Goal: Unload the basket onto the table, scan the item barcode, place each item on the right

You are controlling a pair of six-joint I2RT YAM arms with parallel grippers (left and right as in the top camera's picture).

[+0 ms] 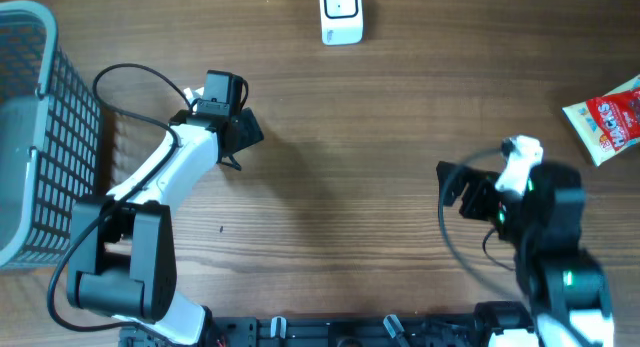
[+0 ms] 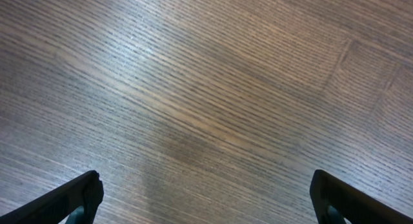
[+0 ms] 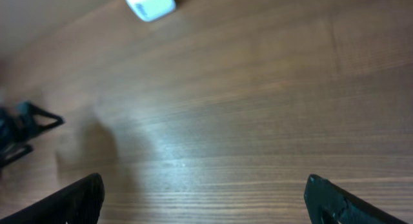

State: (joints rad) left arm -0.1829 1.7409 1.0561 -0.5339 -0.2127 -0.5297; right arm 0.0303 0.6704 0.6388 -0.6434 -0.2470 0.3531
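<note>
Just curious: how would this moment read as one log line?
left fingers open, empty | right fingers open, empty | snack packet untouched, right side | white scanner untouched

This looks like a mock shop checkout set up in a robotics lab. A grey mesh shopping basket (image 1: 75, 117) stands at the left edge of a wood-grain table (image 1: 340, 187), and a white device, probably a barcode scanner (image 1: 341, 14), sits at its far edge. A red-and-white snack packet (image 1: 607, 119) lies at the right edge, while the left arm (image 1: 165, 162) and right arm (image 1: 550, 222) rise from the near edge.
</note>
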